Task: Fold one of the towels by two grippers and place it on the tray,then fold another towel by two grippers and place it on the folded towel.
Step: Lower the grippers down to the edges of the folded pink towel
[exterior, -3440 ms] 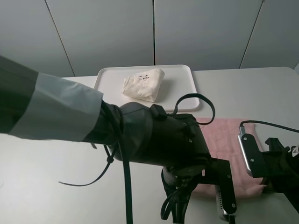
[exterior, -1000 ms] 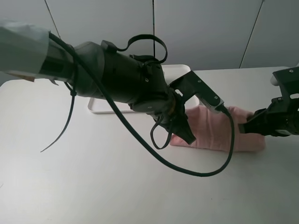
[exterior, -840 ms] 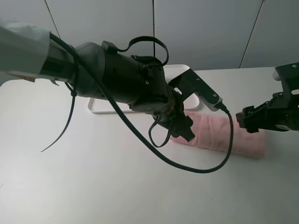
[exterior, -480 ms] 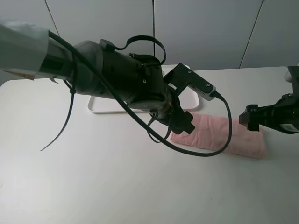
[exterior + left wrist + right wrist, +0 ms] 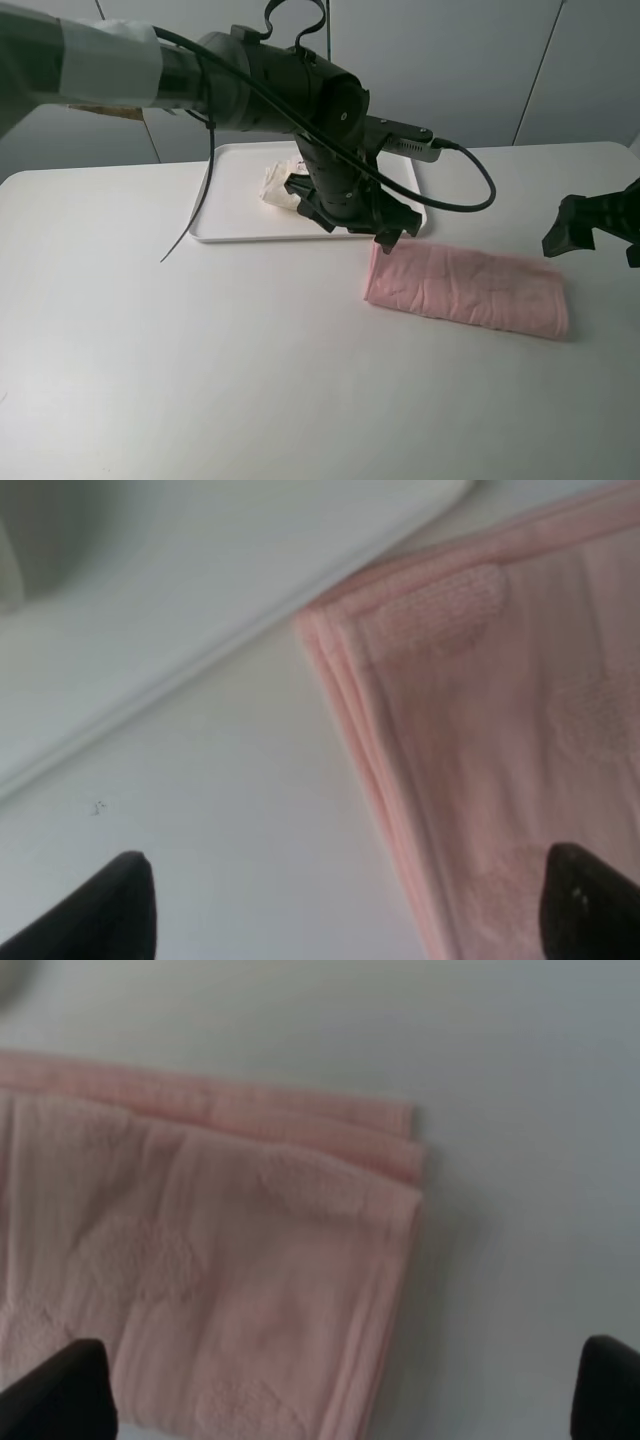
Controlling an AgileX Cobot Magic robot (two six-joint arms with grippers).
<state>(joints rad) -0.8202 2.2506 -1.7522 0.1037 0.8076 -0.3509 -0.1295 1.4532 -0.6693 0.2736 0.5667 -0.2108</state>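
Two terry cloths lie in sight. The pale pink towel is folded into a long flat strip on the smooth white table, at about 4 o'clock from the tray and just clear of its rim. Its nap is soft and faintly embossed, and shallow creases run across it. The wrist views show its short ends as stacked, slightly stepped layers, with a small raised oval patch near one corner. The cream towel sits on the tray as a rumpled, thicker bundle. The tray itself is flat white plastic with rounded corners and a low raised lip.

The left gripper hangs over the pink strip's end at its 9 o'clock side, nearest the tray. Its black fingertips are spread wide, gripping nothing. The right gripper hovers by the strip's opposite end, at about 1 o'clock from it in the high view. Its fingers are likewise parted and empty.

The bulky black left arm, wrapped partly in grey tape, reaches across from 10 o'clock. It covers the tray's right half and much of the cream bundle. A black cable loops off it above the pink strip. Grey wall panels stand behind at 12 o'clock.
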